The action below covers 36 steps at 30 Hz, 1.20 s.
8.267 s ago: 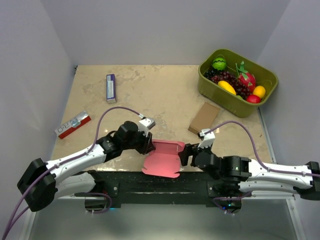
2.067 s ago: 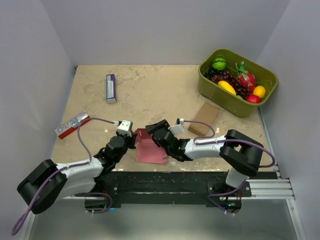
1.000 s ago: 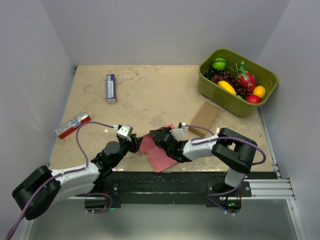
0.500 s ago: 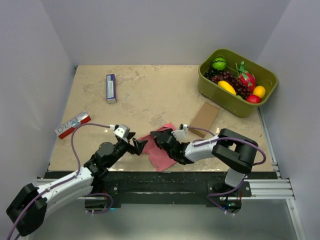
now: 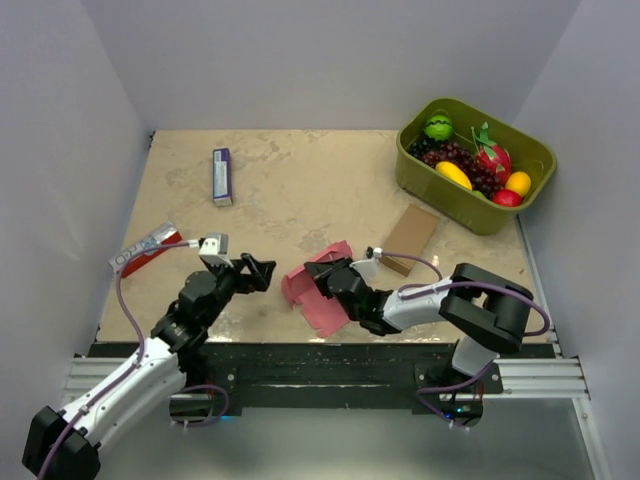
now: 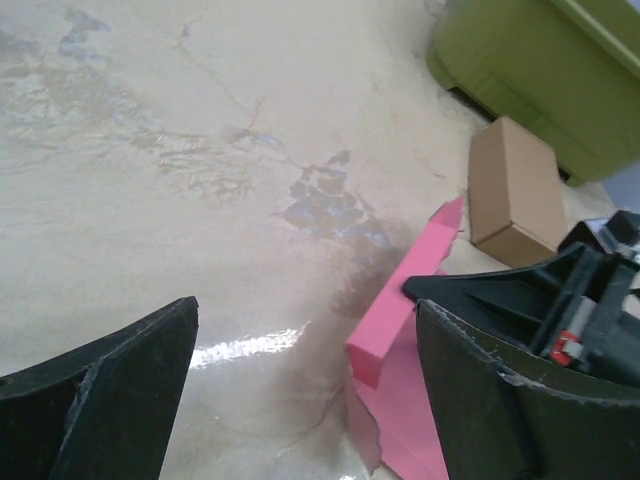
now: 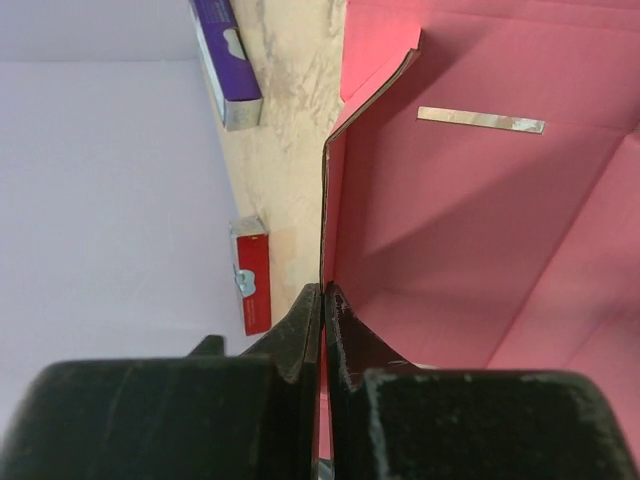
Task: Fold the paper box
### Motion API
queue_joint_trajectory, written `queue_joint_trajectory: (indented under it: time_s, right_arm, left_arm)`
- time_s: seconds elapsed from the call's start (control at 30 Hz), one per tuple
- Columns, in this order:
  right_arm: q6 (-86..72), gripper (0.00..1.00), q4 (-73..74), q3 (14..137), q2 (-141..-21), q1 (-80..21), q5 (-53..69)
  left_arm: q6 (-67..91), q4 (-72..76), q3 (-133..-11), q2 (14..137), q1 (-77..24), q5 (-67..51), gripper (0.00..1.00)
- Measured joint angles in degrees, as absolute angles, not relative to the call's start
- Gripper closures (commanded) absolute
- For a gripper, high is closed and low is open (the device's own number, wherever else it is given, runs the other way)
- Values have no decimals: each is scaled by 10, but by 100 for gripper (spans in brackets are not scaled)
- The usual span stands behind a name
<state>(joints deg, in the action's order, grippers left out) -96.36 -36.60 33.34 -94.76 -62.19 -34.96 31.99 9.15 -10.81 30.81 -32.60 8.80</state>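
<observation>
Far to the left of the paper box [image 5: 298, 288] lay a red-and-white packet [image 5: 145, 248]. The left gripper [image 5: 258, 272] stood just left of the paper box with its jaws wide apart and held nothing. The pink card lay partly folded, one wall raised. The right gripper [image 7: 322, 300] was closed on the thin edge of this wall. Right of the paper box lay a brown cardboard box [image 5: 408, 238], and further right a green bin [image 5: 440, 190] with fruit.

Beige table [image 5: 300, 180] w/ 3 pale walls [image 5: 320, 60]

I see the whole table [image 5: 300, 190] from high above its near edge. Both wrist views sit low and close, sharing the paper box [image 6: 385, 345].
</observation>
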Motion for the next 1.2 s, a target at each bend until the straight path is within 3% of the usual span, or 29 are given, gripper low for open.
queue_joint_trajectory:
  time_s: [0.17,0.57,1.2]
  right_arm:
    - [-934,100,-427,308,-944,-622,-347]
    - [-893,100,-530,267,-944,-614,-331]
    - [-884,100,-549,267,-944,-609,-319]
  left_arm:
    - [329,79,-99,345,-312,78,10]
    - [287,115,-62,472,-312,-52,34]
    - [236,244,-46,484,-335,-166,41]
